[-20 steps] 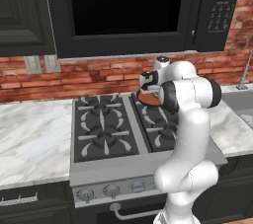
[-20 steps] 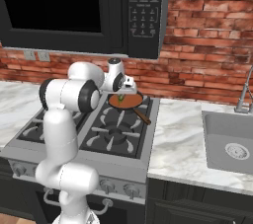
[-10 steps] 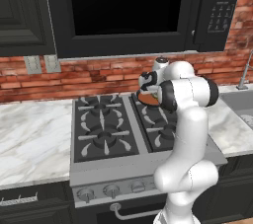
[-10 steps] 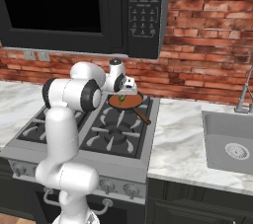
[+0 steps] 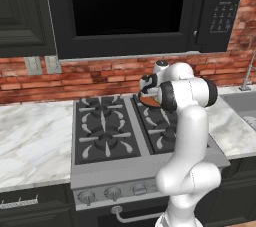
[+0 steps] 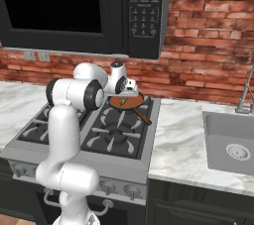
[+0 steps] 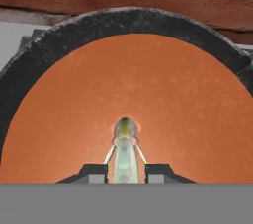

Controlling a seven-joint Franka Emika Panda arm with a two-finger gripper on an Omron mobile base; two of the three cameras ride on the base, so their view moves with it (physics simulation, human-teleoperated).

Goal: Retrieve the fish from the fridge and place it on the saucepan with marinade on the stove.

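My gripper hangs just above the saucepan, a round dark-rimmed pan on the stove's back right burner. Its fingertips close in on both sides of the fish, a thin olive-green sliver. The fish's far end touches the orange-brown marinade that covers the pan's floor. From the right base, the gripper sits over the saucepan, and the fish is a small green speck there. From the left base, the gripper is half hidden by my arm above the saucepan. The fridge is out of view.
The pan's dark handle points toward the front right. A brick wall rises close behind the stove, with a black microwave overhead. A sink lies to the right in the marble counter.
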